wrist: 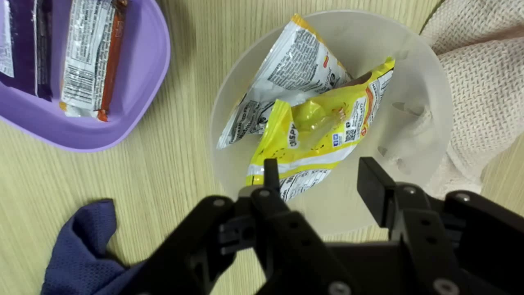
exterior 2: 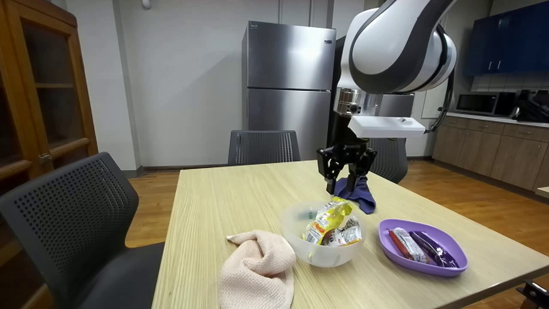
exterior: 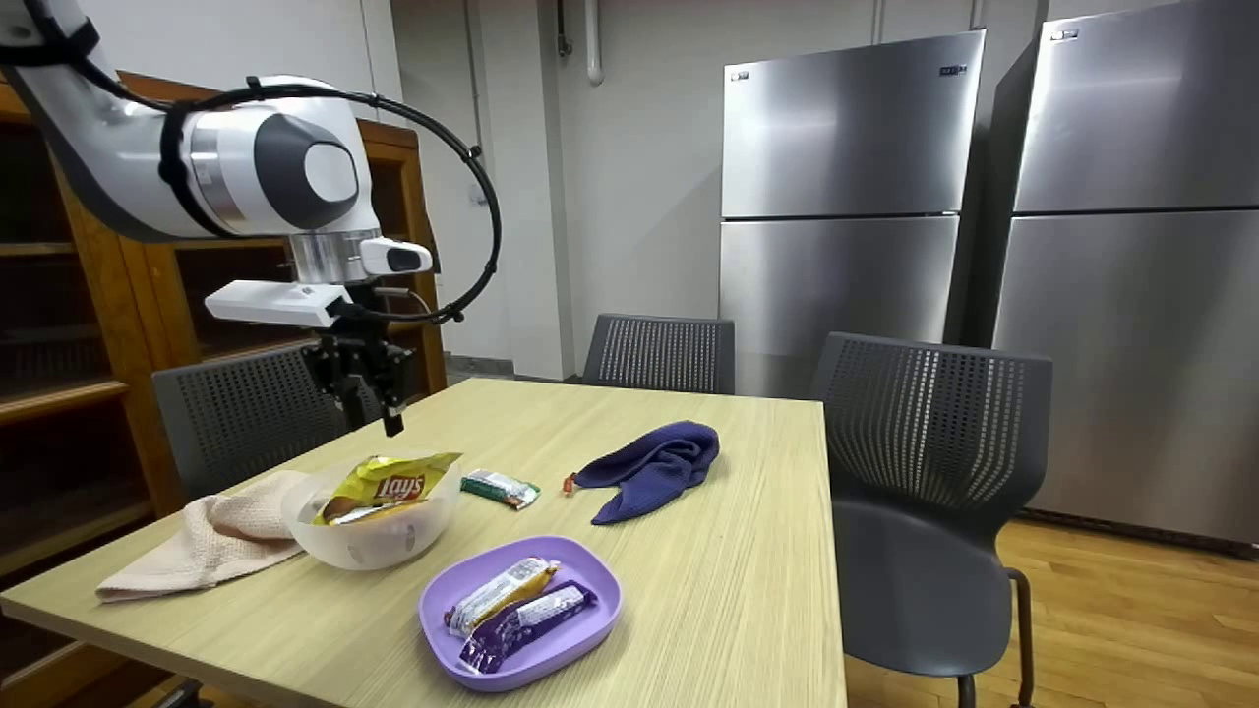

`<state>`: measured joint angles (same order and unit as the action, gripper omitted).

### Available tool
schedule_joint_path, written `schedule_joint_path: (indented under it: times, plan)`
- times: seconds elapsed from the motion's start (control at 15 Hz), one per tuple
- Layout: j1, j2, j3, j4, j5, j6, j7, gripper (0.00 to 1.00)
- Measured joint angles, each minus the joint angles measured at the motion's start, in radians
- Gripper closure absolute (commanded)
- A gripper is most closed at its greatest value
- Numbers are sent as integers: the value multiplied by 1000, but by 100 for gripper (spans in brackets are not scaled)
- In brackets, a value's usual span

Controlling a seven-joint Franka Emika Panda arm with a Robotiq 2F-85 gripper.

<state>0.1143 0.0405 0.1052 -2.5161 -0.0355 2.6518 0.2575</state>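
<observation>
Wrist view, lower centre: my black two-finger gripper point(wrist: 319, 174) hangs over the bowl, jaws parted; in an exterior view I see a gap between its tips and the packets. Just below, mid-frame, a crinkled yellow foil snack packet point(wrist: 315, 119) lies tilted, partly over a white-and-silver foil packet point(wrist: 301, 61). Both sit inside a round, translucent white plastic bowl point(wrist: 364, 37).

Right edge: rumpled pale pink waffle-weave cloth point(wrist: 483, 82), close up to the bowl; contact I can't judge. Upper left: shallow lavender plastic plate point(wrist: 143, 73) bearing two wrapped bars, a white-labelled bar with an orange-brown edge point(wrist: 88, 53) and a dark purple bar point(wrist: 24, 45).

In an exterior view, mid-frame, I note a green-and-white wrapped bar point(exterior: 500, 488) flat on the pale wood-grain table point(exterior: 748, 560), just right of the bowl. Farther right, a bunched navy blue cloth point(exterior: 659, 472); a small reddish-brown piece point(exterior: 569, 485) at its left end, too small to identify.

Past the table, dark grey chairs with perforated backs point(exterior: 659, 354). Farthest, upper right, two stainless-steel refrigerators point(exterior: 846, 157).
</observation>
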Motion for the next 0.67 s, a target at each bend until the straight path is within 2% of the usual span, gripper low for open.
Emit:
schedule_joint_path:
  times: [0.13,0.67]
  plan:
    - [-2,-3,-17,8,0,0,2,1]
    - [-32,-5,-71,43,3,-8,17,0]
